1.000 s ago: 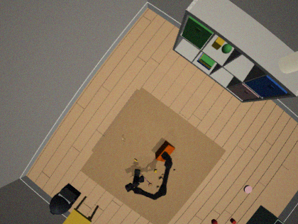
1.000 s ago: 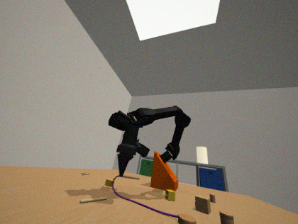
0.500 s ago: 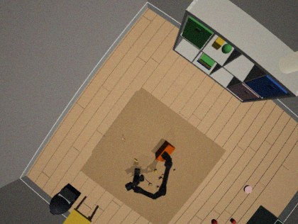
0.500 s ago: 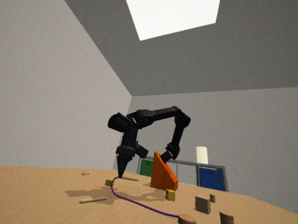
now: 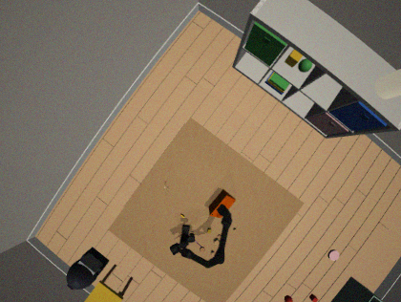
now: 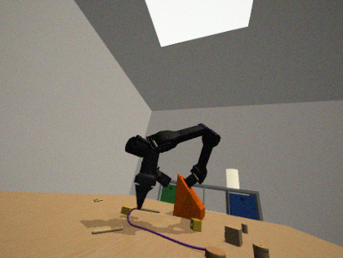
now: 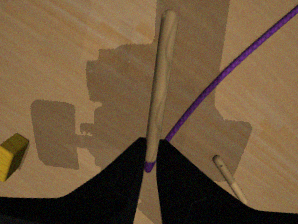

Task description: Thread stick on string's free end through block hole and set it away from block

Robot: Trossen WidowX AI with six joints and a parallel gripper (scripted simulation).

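Note:
In the wrist view my gripper (image 7: 151, 145) is shut on one end of the thin wooden stick (image 7: 160, 83), which juts out ahead of the fingertips just above the table. The purple string (image 7: 233, 70) leaves the held end and runs off to the upper right. In the exterior view my gripper (image 6: 140, 204) points down close to the table, and the string (image 6: 155, 233) trails across the table to the round wooden button (image 6: 215, 251). Wooden blocks (image 6: 233, 235) stand beyond the button at the right; I cannot see a hole in them.
A yellow cube (image 6: 126, 210) lies just left of the gripper, also in the wrist view (image 7: 9, 152). A loose stick (image 6: 107, 230) lies in front. The orange arm base (image 6: 188, 200) and a second yellow cube (image 6: 196, 224) are at the right.

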